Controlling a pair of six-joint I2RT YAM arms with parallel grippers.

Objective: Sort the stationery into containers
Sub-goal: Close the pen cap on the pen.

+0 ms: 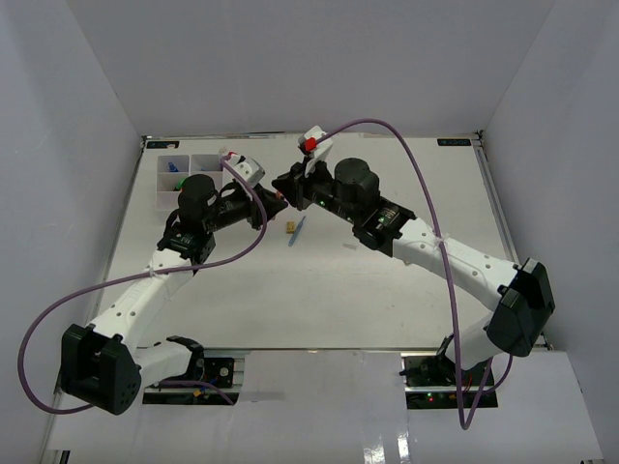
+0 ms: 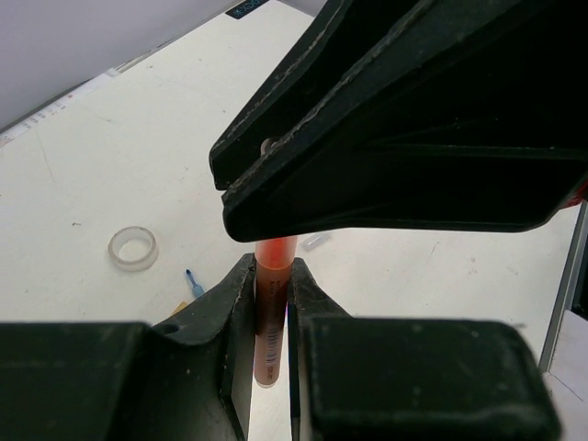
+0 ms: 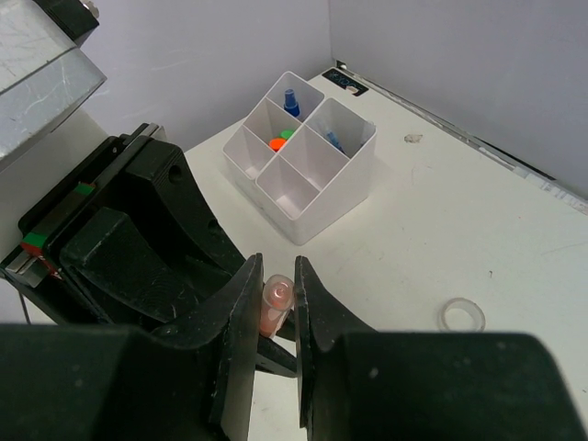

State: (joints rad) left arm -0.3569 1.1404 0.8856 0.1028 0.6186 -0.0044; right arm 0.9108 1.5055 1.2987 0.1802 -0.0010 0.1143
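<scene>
Mid-table, toward the far edge: both end effectors clamp one orange marker [image 2: 274, 253].
Left end effector [image 2: 272, 287] is closed on one end, right end effector [image 3: 277, 296] closed on the other. Organiser tray [image 3: 317, 197] sits at the far-left corner; tape ring [image 2: 133, 248] lies loose on the table [image 2: 110, 156].

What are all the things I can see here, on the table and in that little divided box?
organiser tray: one, translucent white, six compartments, far-left part of the table
glue bottle: one, blue cap, in the tray
highlighters: two, orange cap and green cap, together in the tray
tape ring: one, clear, flat on the table
blue pen: one, mid-table
brass clip: one, beside the blue pen
orange pen: one, held off the table
left arm: white and black, jaws shut on the orange pen
right arm: same colours, jaws shut on the same pen
</scene>
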